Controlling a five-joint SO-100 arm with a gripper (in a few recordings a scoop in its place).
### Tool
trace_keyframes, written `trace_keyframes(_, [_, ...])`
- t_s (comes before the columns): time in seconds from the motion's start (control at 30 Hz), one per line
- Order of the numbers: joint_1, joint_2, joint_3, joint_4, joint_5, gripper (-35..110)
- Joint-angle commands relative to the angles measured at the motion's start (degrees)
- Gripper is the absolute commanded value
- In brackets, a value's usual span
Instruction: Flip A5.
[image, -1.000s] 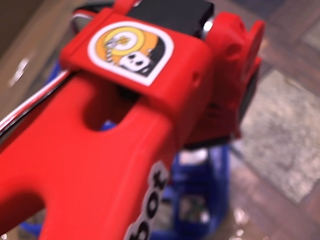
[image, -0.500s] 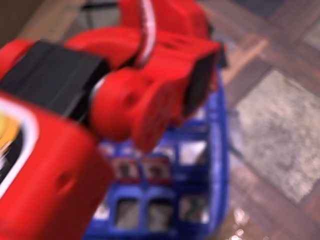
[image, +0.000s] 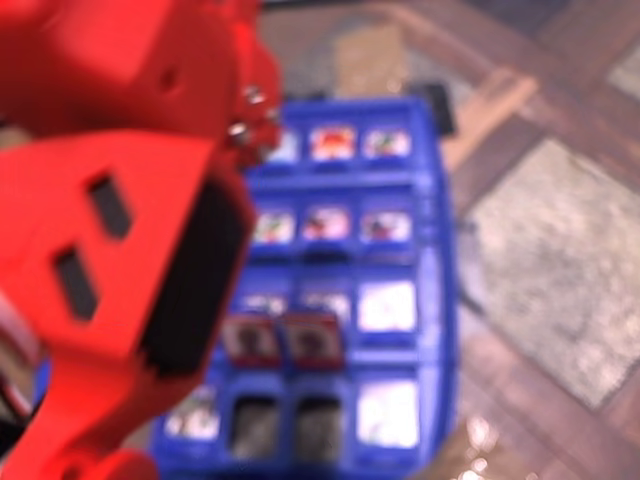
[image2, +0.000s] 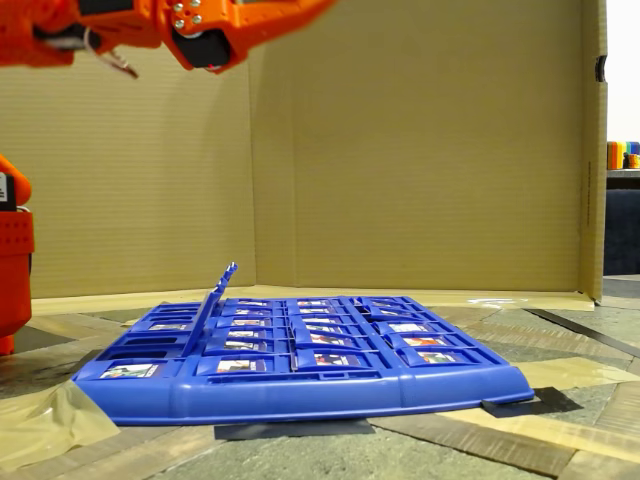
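Note:
A blue flip-tile board lies flat on the floor and is also seen from the side in the fixed view. Two red-framed tiles stand side by side in its lower rows. This view is too blurred to tell which of them is A5. In the fixed view a raised tile shows edge-on at the board's left. My red arm looms large and blurred over the board's left side. My gripper hangs high above the board at the top edge, its jaws cut off.
Cardboard walls close in the back and right of the floor. Beige tape and dark tape strips hold the board's edges down. The arm's red base stands at the far left. Patterned floor lies right of the board.
The arm has swung left and away from the camera's centre, uncovering the board's upper rows. The two red-framed tiles stand as they did half a second ago.

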Motion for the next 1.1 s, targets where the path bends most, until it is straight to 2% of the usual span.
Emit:
trace_keyframes(0.0, [-1.49, 6.15, 5.98, -12.3, 1.05, 0])
trace_keyframes(0.43, [-9.76, 19.51, 25.84, -56.69, 2.46, 0])
trace_keyframes(0.6, [-12.92, 23.73, 30.67, -70.49, 2.55, 0])
trace_keyframes(0.93, [-15.73, 29.09, 34.37, -90.18, 2.55, 0])
trace_keyframes(1.07, [-16.79, 33.57, 35.16, -92.46, 2.46, 0])
